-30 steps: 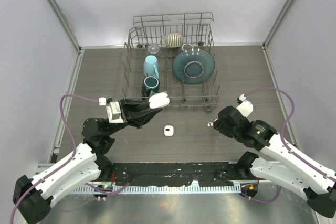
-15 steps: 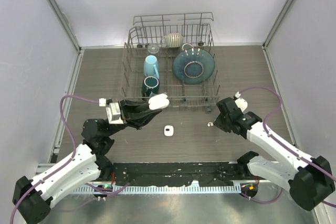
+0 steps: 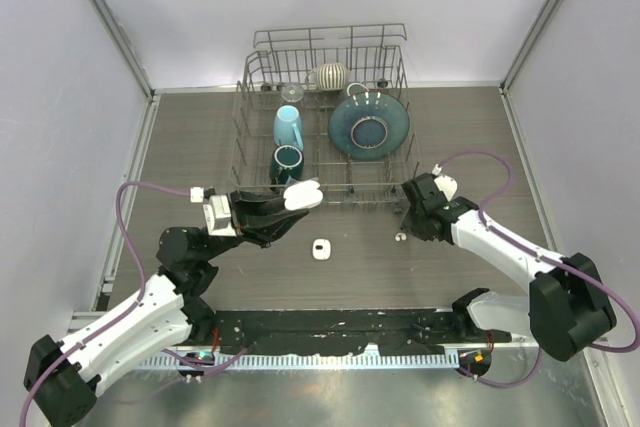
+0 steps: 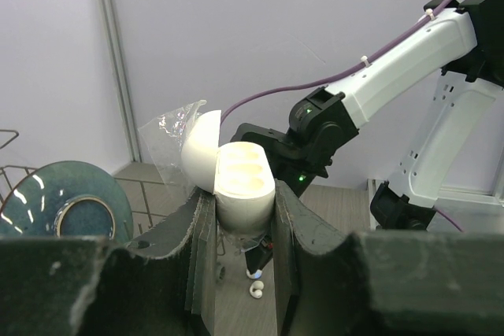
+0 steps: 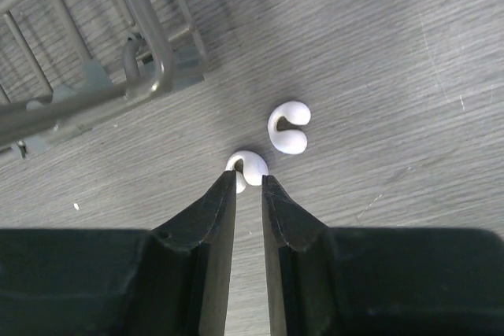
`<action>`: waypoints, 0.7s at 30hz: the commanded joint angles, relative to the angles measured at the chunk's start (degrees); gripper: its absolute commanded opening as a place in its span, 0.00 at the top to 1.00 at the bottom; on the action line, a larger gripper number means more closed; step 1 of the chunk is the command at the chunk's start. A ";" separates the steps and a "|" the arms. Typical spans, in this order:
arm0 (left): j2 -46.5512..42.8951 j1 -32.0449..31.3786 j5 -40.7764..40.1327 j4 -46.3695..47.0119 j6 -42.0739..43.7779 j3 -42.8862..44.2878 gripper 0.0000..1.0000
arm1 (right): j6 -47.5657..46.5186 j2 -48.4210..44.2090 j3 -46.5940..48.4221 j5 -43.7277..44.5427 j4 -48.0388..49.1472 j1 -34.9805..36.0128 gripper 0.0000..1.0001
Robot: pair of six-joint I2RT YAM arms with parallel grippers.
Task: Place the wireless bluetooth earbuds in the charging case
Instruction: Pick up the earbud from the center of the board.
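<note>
Left gripper (image 4: 240, 214) pinching open charging case (image 4: 236, 175). Right gripper (image 5: 248, 184) jaws nearly together, tips flanking earbud (image 5: 247, 164); grip unconfirmed. Risk: shallow tip hold squirting it toward second earbud (image 5: 288, 127) just beyond the tips.

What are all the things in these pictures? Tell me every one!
rack: one, grey wire, far middle of the table
plate: one, blue-green, standing in the rack
cup: one, light blue, in the rack
mug: one, dark green, in the rack
striped pot: one, cream, back of the rack
glass: one, clear, back of the rack
open case: one, white, in the left tool
second case: one, white, middle of the table
earbuds: two, white, on the table; one at the right tool's tips
left tool: one, black, shut on the open case
right tool: one, black, pointing down at the table
</note>
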 commanded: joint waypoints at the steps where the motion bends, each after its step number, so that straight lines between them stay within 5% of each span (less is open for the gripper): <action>1: 0.06 -0.16 -0.83 2.80 0.30 0.17 1.00 | -2.47 2.19 3.41 3.23 2.79 -0.55 0.75; 21: 1.29 -0.07 -0.57 4.20 -0.67 0.17 1.00 | -3.00 7.12 -0.36 4.37 7.53 -1.69 0.71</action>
